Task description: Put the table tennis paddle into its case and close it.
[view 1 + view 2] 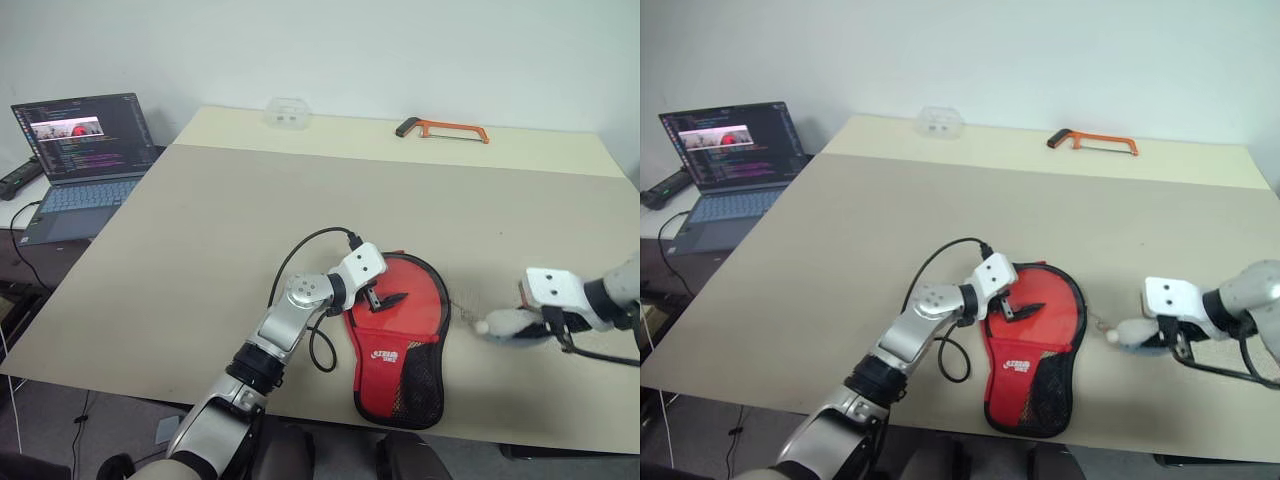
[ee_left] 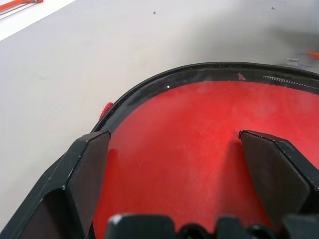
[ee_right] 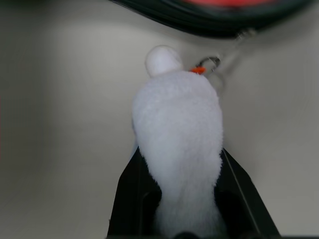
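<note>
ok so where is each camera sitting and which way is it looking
Left and right eye: on the head, looking forward and down at the table, both arms in frame, the open left claw over the red case.
Left wrist: looks along its spread fingers at the case.
Right wrist: looks along the right claw, shut on a white fluffy charm by the case edge.
All views share the case.

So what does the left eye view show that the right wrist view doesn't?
Left eye view alone: the laptop, the orange hacksaw at the table's far edge, and the left pincer open over the case. Right wrist view alone: a close look at the right pincer shut on a white plush charm, linked by a small ring to the case. Both share the case's edge and the charm.
</note>
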`<state>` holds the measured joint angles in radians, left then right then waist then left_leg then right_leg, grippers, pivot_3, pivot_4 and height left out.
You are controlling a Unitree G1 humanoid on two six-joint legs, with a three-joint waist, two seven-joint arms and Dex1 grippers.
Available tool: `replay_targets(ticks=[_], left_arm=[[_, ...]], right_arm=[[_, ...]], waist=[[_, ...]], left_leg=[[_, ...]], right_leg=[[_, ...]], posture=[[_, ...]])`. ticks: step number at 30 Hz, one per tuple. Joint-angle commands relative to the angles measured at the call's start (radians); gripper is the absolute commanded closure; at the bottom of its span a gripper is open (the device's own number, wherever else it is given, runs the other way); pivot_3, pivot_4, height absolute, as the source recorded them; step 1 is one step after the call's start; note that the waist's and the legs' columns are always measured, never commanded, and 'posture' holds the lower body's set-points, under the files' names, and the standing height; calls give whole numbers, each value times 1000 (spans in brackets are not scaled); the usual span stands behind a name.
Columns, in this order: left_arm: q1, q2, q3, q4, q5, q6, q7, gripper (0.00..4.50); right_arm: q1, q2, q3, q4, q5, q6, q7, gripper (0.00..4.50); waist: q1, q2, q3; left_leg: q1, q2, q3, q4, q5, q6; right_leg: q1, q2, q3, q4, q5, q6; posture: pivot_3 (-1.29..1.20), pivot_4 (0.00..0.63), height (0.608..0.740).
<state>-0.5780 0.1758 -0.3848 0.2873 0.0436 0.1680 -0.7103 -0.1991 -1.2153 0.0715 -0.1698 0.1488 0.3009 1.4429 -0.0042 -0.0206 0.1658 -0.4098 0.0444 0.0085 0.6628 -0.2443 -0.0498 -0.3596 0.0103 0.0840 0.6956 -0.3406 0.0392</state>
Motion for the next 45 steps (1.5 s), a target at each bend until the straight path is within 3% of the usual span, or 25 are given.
replay_targets(ticks=[1,4,14,25,38,45], left_arm=[[14,19,-28,51,47,31,-2,0],[10,23,-39,62,61,39,-3,0],[-2,37,-51,88,86,71,7,0],[14,55,-69,62,104,87,-6,0],[15,65,-81,52,106,102,-9,0],[7,58,-82,65,109,99,-5,0]], right_arm=[[51,-39,-50,-80,55,-2,43,3964],[117,-49,-51,-162,83,6,53,3965],[332,-55,-23,-358,103,-12,47,3970],[482,-72,-7,-560,172,-5,58,3975],[465,-70,77,-731,230,96,2,3979],[308,-44,39,-558,226,114,-1,3982]], waist=[[-1,0,0],[-4,0,0],[-2,0,0],[0,-1,-2],[-4,-3,-6],[-6,-4,-6]], left_leg=[[2,0,0,0,0,0],[10,0,0,-2,-1,0],[10,1,-7,-2,-1,1],[11,1,-9,-2,-1,0],[12,1,-9,-2,-1,0],[13,1,-9,-2,-1,1]], right_leg=[[3,0,0,-1,0,0],[11,0,0,-4,0,0],[21,0,-13,-14,0,0],[23,0,-14,-15,0,1],[24,0,-14,-15,-2,4],[24,0,-14,-15,-2,4]], posture=[[0,150,740],[0,150,740],[0,150,740],[0,150,740],[0,150,740],[0,150,740]])
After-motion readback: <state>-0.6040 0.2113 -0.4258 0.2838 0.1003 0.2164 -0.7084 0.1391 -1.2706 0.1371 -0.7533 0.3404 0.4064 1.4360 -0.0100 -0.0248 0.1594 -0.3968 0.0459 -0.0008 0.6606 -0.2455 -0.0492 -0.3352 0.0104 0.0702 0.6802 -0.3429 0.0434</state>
